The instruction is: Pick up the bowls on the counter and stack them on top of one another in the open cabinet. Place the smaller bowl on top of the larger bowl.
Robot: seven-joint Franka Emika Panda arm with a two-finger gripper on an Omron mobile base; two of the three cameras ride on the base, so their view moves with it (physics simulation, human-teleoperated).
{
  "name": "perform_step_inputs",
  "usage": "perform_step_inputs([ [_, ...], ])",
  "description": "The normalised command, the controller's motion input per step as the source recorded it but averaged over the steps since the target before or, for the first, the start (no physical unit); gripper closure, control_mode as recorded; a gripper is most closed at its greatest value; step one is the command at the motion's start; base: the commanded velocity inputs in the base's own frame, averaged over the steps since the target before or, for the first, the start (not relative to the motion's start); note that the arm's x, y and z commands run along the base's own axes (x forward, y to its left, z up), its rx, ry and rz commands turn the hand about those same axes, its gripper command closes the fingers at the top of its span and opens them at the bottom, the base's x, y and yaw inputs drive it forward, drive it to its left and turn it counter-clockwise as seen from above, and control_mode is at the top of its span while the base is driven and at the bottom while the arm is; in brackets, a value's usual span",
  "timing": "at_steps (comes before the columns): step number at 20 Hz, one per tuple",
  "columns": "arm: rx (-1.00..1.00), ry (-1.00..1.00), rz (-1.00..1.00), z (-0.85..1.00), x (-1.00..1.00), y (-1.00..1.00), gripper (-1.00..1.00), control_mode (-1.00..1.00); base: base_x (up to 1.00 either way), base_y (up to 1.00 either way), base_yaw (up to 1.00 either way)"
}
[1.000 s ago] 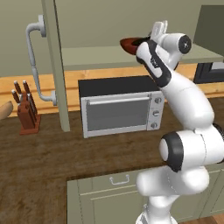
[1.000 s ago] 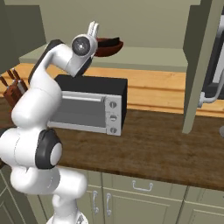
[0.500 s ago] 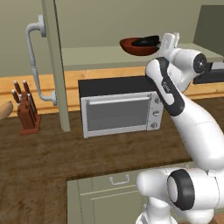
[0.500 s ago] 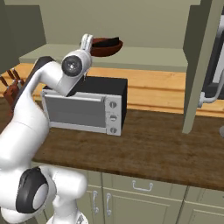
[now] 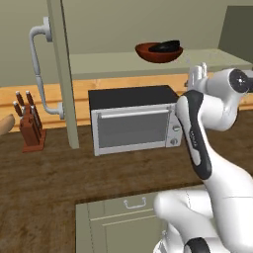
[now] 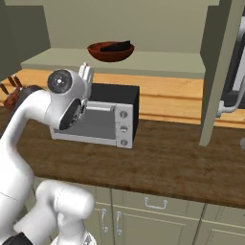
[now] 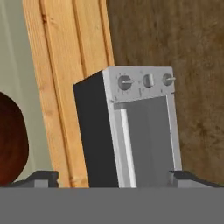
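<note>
On the cabinet shelf (image 5: 108, 64) the larger bowl (image 5: 156, 53), reddish-brown wood, stands upright with the smaller bowl (image 5: 168, 46), black, nested inside it. From the right base view the same pair shows as the larger bowl (image 6: 110, 52) and the smaller bowl (image 6: 118, 46). My gripper (image 5: 196, 73) hangs below and to the right of them, apart from both, in front of the shelf edge. Its jaws are open with nothing between them. In the hand view the gripper (image 7: 113, 178) looks at the toaster oven, and the brown bowl's rim (image 7: 11, 140) shows at the left edge.
A toaster oven (image 5: 134, 123) stands on the dark counter (image 5: 59, 173) under the shelf. The open cabinet door (image 5: 62, 79) with its curved handle (image 5: 37, 69) juts out at the left. A knife block (image 5: 30, 123) stands far left. Drawer fronts (image 6: 153, 215) run below.
My arm has drawn back and down from the bowls on the shelf to a spot level with the shelf edge. The stacked bowls have stayed put. The jaws have stayed open.
</note>
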Motion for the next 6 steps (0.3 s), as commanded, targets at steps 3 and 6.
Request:
perform_step_inputs([
  [3, -0.05, 0.19, 0.05, -1.00, -1.00, -0.07, -1.00, -1.00, 0.00, 0.00, 0.00],
  [6, -0.05, 0.16, 0.06, -1.00, -1.00, -0.05, -1.00, -1.00, 0.00, 0.00, 0.00],
])
